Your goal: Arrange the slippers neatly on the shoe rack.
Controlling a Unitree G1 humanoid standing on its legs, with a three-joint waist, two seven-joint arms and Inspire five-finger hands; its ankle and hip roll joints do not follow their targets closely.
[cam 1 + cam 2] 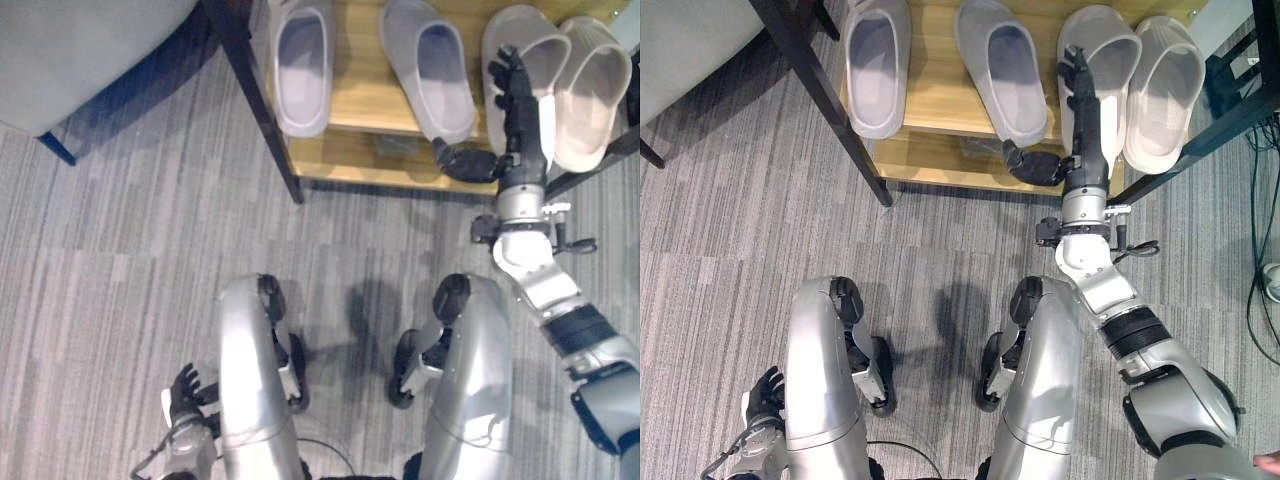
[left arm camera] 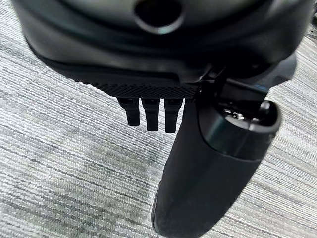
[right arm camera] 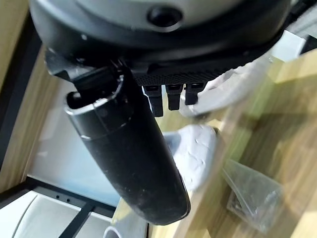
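**Right hand flat above beige slipper, four slippers on the shelf**

So, fingers first: we see the right hand's fingers (image 1: 507, 75) straight and extended, held above the inner beige slipper (image 1: 527, 55), with the thumb (image 1: 462, 160) splayed out sideways over the shelf's front edge. No curl, no pinch, so we read the right hand (image 1: 520, 120) as flat and hovering over the slipper rather than grasping it. In the right wrist view the matte black thumb (image 3: 130, 156) stands out as a smooth rounded cylinder beside short, blocky finger stubs (image 3: 172, 96), with pale slipper material and wood grain past them.

The slipper beneath it is a moulded, smooth-looking slide with a wide open toe band. Its mate, the outer beige slipper (image 1: 595, 90), lies just beside it, sides touching. Further left sit two grey slippers, same rounded one-piece shape: the right grey slipper (image 1: 430, 70) angled slightly, the left grey slipper (image 1: 303, 65) lying straight, a strip of shelf between them.

All four rest on the shoe rack (image 1: 365, 150), a light wooden shelf with visible grain in a black frame. A small crumpled clear plastic bag (image 3: 252, 196) lies on the wood.

The floor (image 1: 130, 250) is grey carpet with fine streaked ribbing. The left hand (image 1: 185, 390) hangs low by the robot's side over the carpet, fingers relaxed and loosely spread, holding nothing.
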